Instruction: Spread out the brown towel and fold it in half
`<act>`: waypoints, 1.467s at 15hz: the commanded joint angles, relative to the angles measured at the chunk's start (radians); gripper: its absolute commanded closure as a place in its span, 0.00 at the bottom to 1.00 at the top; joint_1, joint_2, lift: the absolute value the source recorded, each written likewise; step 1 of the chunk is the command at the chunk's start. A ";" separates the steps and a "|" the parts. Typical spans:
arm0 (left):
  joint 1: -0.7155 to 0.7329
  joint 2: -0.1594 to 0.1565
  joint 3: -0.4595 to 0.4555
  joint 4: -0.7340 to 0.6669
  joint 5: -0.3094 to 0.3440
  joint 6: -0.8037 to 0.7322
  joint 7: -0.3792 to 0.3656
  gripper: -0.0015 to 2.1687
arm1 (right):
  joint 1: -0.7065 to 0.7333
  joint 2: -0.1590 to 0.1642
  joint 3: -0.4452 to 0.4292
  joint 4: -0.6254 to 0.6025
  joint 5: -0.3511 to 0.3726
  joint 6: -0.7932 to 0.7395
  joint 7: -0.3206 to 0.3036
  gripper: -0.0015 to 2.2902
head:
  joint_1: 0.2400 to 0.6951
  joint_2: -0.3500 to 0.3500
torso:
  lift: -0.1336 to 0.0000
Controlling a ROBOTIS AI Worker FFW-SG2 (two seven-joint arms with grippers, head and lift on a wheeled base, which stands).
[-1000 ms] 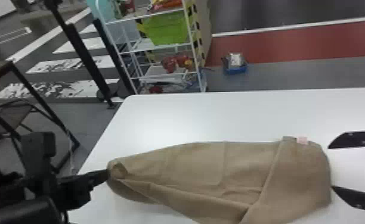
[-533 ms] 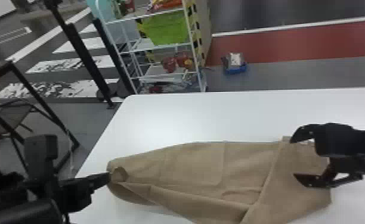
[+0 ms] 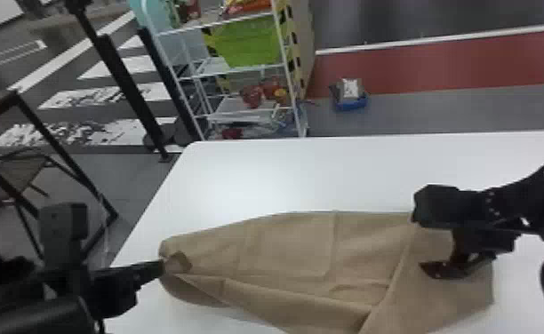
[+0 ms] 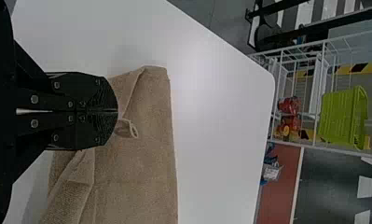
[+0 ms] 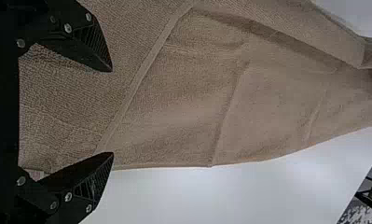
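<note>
Brown towel [image 3: 293, 253] on the table [image 3: 258, 177], left gripper [image 3: 163, 268] jaws pinching its end near the left edge, right gripper [image 3: 419, 243] jaws spread over the other end. Green basket [image 3: 251, 46] on the rack [image 3: 290, 75], can't tell what's inside.

Beyond the white rectangular tabletop's [image 3: 293, 173] far edge, a white metal rack [image 3: 287, 66] is standing near the left corner; a red floor strip [image 3: 440, 69] is stretching rightward.

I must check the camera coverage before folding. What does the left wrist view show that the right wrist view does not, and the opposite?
Left wrist view: the rack, green bin and red floor strip.
Right wrist view: the right gripper, open at the towel's edge.
Both: the towel and white table; probably the left gripper too, a dark bit at the right wrist view's border.
</note>
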 commanded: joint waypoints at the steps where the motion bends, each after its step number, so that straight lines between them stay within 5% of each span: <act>1: 0.000 -0.004 0.000 0.003 0.002 0.001 0.000 0.91 | -0.016 0.007 0.006 0.018 0.009 0.016 0.003 0.13 | 1.00 1.00 | 0.00; 10: 0.000 -0.004 -0.005 0.003 0.006 0.001 0.000 0.91 | -0.032 0.017 0.049 0.058 0.048 0.087 0.003 0.22 | 1.00 1.00 | 0.00; 16: 0.003 -0.004 0.000 0.003 0.014 0.001 -0.002 0.91 | -0.016 0.016 0.027 0.028 0.020 0.120 0.003 0.58 | 1.00 1.00 | 0.00; 19: 0.003 -0.004 0.000 0.003 0.014 0.001 0.000 0.91 | -0.006 0.016 0.000 -0.011 -0.009 0.126 0.003 0.57 | 1.00 1.00 | 0.00; 21: 0.003 -0.004 0.000 0.003 0.014 0.001 0.000 0.91 | 0.007 0.016 -0.010 -0.031 -0.009 0.136 0.003 0.41 | 1.00 1.00 | 0.00; 22: 0.003 -0.004 0.000 0.003 0.014 0.001 0.002 0.91 | 0.007 0.016 -0.010 -0.033 -0.009 0.139 0.003 0.41 | 1.00 1.00 | 0.00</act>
